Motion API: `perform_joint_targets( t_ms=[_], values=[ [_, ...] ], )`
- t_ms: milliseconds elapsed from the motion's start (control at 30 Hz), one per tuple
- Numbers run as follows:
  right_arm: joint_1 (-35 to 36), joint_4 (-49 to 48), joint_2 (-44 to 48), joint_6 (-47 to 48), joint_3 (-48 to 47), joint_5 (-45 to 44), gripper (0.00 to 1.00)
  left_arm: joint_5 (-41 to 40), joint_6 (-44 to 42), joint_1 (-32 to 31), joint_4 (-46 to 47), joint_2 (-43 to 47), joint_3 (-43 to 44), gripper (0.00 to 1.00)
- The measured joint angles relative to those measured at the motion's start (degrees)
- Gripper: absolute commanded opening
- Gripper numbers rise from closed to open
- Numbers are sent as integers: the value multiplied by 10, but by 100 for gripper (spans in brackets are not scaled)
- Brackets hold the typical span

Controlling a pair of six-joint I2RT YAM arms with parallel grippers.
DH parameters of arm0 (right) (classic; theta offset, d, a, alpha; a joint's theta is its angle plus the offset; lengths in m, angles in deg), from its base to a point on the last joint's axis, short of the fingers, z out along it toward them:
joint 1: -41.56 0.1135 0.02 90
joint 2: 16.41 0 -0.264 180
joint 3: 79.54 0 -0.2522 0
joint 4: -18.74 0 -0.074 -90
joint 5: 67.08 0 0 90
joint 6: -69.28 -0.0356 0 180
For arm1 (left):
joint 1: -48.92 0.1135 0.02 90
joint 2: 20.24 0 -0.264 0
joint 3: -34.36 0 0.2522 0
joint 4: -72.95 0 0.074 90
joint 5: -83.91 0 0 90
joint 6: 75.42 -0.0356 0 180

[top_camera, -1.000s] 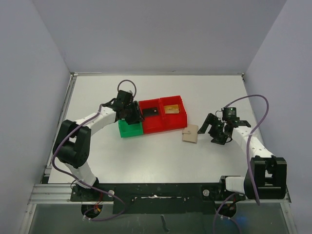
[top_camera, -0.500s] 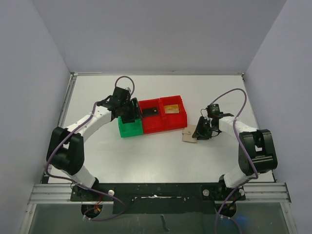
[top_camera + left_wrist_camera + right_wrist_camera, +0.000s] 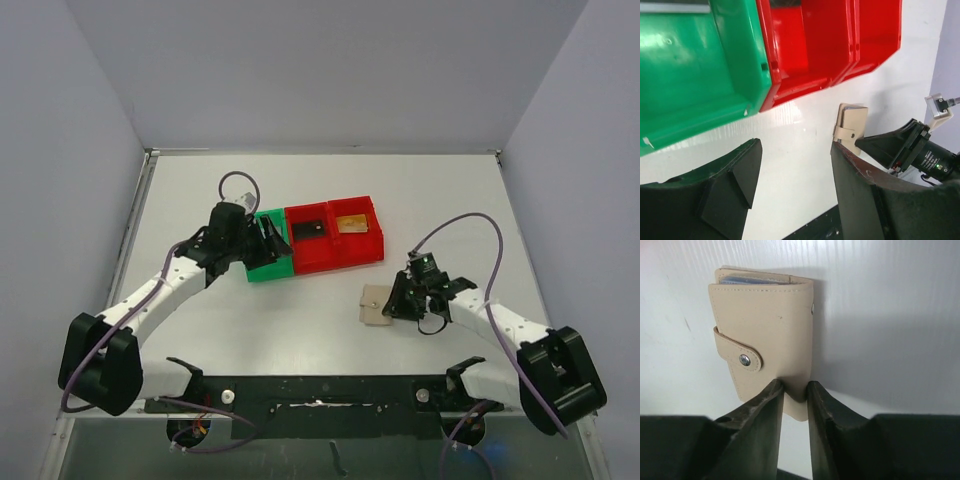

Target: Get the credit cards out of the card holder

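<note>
The tan card holder (image 3: pixel 375 305) lies snapped closed on the white table, in front of the bins. My right gripper (image 3: pixel 397 303) is shut on its near corner; the right wrist view shows both fingers pinching the card holder (image 3: pixel 765 335) at my gripper's tips (image 3: pixel 795 385). A thin light-blue pocket edge (image 3: pixel 755 281) shows at its far end, and any credit cards inside are hidden. A black card (image 3: pixel 311 229) and a gold card (image 3: pixel 350 224) lie in the red bins. My left gripper (image 3: pixel 264 240) hangs open and empty over the green bin's near edge. Between its tips (image 3: pixel 795 147) is bare table.
A green bin (image 3: pixel 268 257) and two joined red bins (image 3: pixel 335 250) stand in a row at mid-table. In the left wrist view the green bin (image 3: pixel 695 75) and red bins (image 3: pixel 810 45) fill the top, with the card holder (image 3: pixel 852 125) and the right gripper beyond.
My right gripper closed on the card holder and drew it nearer and to the left. My left gripper opened and rose over the green bin.
</note>
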Motion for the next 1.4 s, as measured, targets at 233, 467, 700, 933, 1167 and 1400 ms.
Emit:
perform_joint_targets(
  t_ms=[233, 467, 700, 933, 1167, 1400],
  values=[
    [9, 46, 165, 0, 61, 41, 73, -4, 17, -57, 24, 42, -36, 56],
    [-78, 68, 203, 7, 11, 47, 72, -48, 24, -165, 45, 49, -37, 59],
    [-90, 24, 154, -9, 35, 17, 71, -97, 28, -226, 60, 10, -26, 60],
    [-90, -51, 103, -26, 78, 64, 59, -120, 23, -269, 59, -46, 3, 59],
    [-67, -138, 86, -53, 116, 106, 48, -123, 24, -284, 55, -81, 14, 58],
    [0, -161, 97, -79, 136, 103, 42, -135, 31, -313, 48, -87, 14, 58]
  ],
)
